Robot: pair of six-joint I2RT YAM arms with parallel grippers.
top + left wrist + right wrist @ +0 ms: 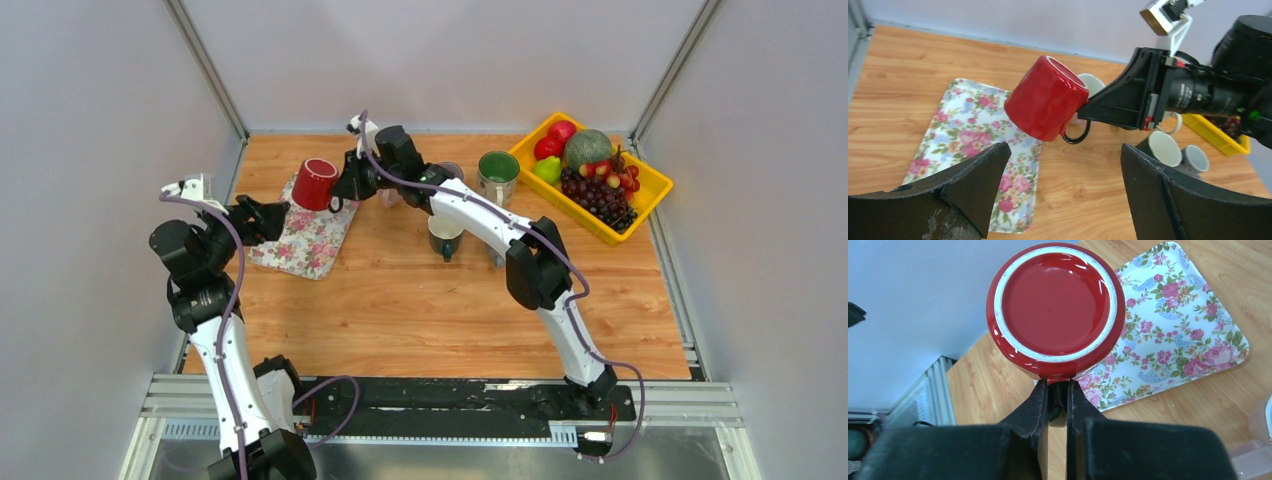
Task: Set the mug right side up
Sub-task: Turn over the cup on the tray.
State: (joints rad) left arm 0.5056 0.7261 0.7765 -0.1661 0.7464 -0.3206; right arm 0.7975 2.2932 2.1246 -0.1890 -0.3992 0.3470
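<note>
Step in hand: mid-flip. The glossy red ceramic mug (315, 185) is off the worktop (400, 310), held in the air near the far-left corner, above the far end of the rectangular tray with the pink floral print (310, 245).

The right hand (1057, 390) is pinched narrow on the mug's handle, its fingers nearly together around the loop. The mug is tilted. Its base, a red disc with a white unglazed ring, faces back at the right wrist camera. The mouth points away and down toward the left side, so it is not upright yet.

Next move, my read: roll the right wrist until the mouth faces up, then lower the mug onto the tray or bare wood and let go. The handle is the only grip, so the mug may swing or slip during the roll. It should go slowly.

Pose: the right arm is stretched far across toward the far-left corner, with the forearm roughly level. The left arm is folded up at the left edge. The left hand (280, 215) is spread wide and empty, aimed at the mug from the side, just short of it and not touching.
</note>
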